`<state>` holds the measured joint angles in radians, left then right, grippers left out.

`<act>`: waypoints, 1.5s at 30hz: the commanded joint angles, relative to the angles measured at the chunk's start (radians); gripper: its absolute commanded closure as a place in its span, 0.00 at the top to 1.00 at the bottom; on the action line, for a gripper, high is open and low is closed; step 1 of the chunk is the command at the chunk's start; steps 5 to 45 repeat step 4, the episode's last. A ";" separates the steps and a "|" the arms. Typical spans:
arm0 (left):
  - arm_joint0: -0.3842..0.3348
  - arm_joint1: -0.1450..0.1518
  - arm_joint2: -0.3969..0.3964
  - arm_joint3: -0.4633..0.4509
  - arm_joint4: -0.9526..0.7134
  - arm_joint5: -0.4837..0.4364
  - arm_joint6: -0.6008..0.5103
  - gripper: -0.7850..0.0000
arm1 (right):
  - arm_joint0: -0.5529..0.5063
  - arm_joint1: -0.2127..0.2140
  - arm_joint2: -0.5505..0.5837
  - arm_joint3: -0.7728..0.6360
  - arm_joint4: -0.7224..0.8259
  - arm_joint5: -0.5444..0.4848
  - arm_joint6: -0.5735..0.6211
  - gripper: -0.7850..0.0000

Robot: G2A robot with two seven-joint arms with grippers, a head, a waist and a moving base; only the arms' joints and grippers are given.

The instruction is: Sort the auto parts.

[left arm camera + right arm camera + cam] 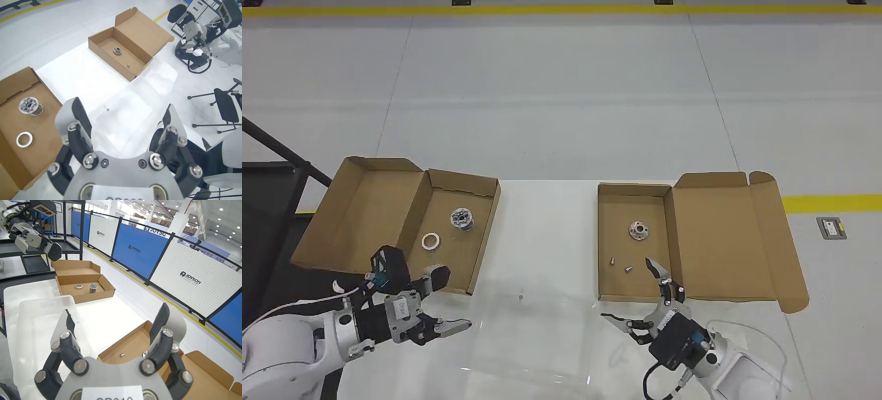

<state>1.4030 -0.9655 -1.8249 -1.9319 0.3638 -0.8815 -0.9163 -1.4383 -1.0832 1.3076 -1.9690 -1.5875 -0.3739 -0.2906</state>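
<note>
A white table [542, 240] carries a clear tray [552, 340] at its near middle, with the left box [457, 262] and right box [622, 205] well apart on either side; the left claw [450, 298] sits just beside the tray's left edge, fingers spread wide and holding nothing; the right claw [115, 308] sits at the near corner of the right box, likewise wide and bare; the left box holds a hub [461, 217] and a ring [429, 240], the right a flange [638, 230] and two screws [612, 257]; the one part left unsorted is a speck [521, 294] on the tray floor, lying between the two claws and nearer the left one, though it looks more akin to the right box's small pieces; from the left wrist it [108, 109] lies straight ahead, about in line with the gap of the fingers; it is too small to tell any long axis; the top view gives which arm is nearer; the right wrist view gives the tray's raised rim, which a reach must clear.
</note>
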 commanded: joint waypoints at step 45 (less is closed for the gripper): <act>0.000 0.000 0.000 0.000 0.000 0.000 0.000 1.00 | 0.000 0.000 0.000 0.000 0.000 0.000 0.000 1.00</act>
